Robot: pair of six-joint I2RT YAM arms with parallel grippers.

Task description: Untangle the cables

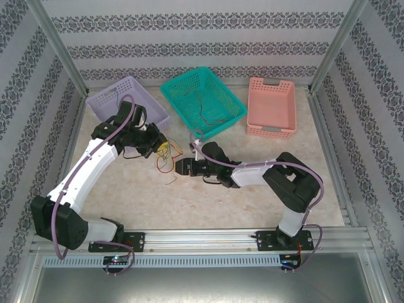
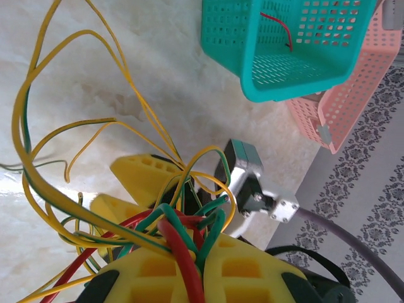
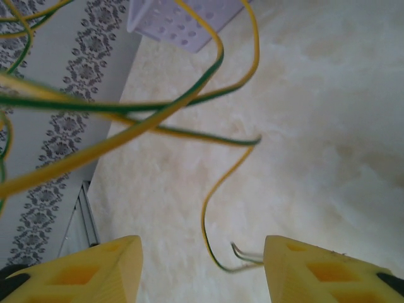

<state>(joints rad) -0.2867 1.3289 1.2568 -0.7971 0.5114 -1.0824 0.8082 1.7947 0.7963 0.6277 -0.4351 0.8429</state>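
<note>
**Knot clamped, one strand dangling, most of the job ahead**

The left gripper (image 2: 189, 259) is shut hard on the bundle (image 2: 183, 221). Red, green and yellow cables are squeezed between its yellow fingers, and yellow-green loops fan out over the table (image 2: 126, 63). Over on the other side, the right gripper (image 3: 202, 271) has its jaws wide apart. Nothing sits between them except one thin yellow-green strand (image 3: 211, 208), which hangs down with its end near the marble. No grip there yet. To my eye it's lining up to pick that strand.

From above, the two grippers are nose to nose mid-table, with the tangle just between them.

One cable (image 1: 201, 107) already lies in the teal basket (image 1: 218, 95), so I'd call that one sorted. The pink basket (image 1: 271, 101) shows no cable. The purple basket (image 1: 123, 95) is partly behind the left arm, so I can't say for that one. With several colours knotted in a single clump, I'd judge this to be the early going, and most of the separating is left to do.

As for room, there's open marble on the near side, toward the arm bases, and out to both sides, which is plenty for drawing a strand clear. Behind is tighter. The teal basket's near corner sits just beside the right wrist, and the left arm is close against the purple basket. The loose loops could catch on either rim. The side walls are well apart from all this.
</note>
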